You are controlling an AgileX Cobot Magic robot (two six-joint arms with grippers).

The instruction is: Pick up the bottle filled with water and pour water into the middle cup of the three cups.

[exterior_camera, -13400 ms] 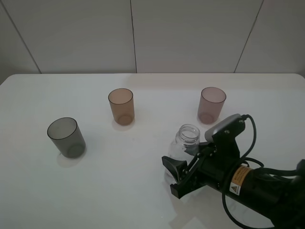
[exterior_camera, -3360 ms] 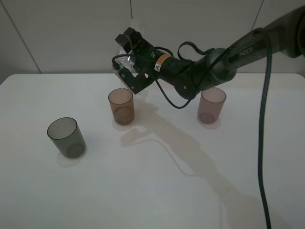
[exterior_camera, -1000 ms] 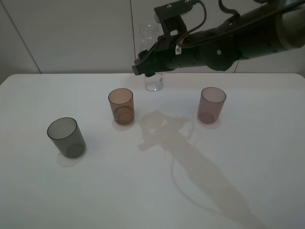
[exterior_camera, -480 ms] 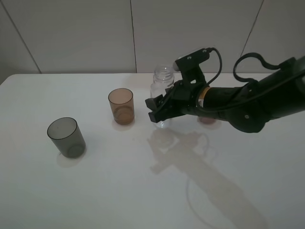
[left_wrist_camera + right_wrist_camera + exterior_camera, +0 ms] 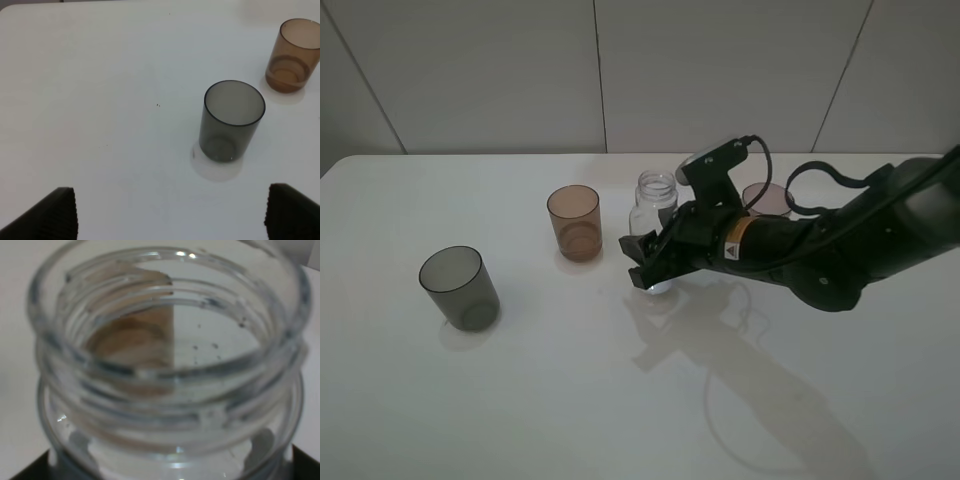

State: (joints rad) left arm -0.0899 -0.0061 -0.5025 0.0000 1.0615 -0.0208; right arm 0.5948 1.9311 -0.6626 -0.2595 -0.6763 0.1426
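Note:
The clear capless bottle (image 5: pixel 653 203) stands upright between the orange-brown middle cup (image 5: pixel 575 222) and the mauve-pink cup (image 5: pixel 767 198), its base at or just above the table. My right gripper (image 5: pixel 647 264) is shut on the bottle's lower body. In the right wrist view the bottle's threaded neck (image 5: pixel 170 355) fills the picture. The dark grey cup (image 5: pixel 460 288) stands front left. My left gripper (image 5: pixel 172 215) is open and empty, near the grey cup (image 5: pixel 232 120), with the orange-brown cup (image 5: pixel 292 62) beyond it. The left gripper is out of the high view.
The right arm (image 5: pixel 820 250) reaches in from the right and hides most of the mauve-pink cup. The white table (image 5: pixel 520 400) has its far edge against a tiled wall (image 5: pixel 470 70).
The right gripper has brought the bottle down from high at the back to table level just right of the orange-brown cup. The cups have not moved.

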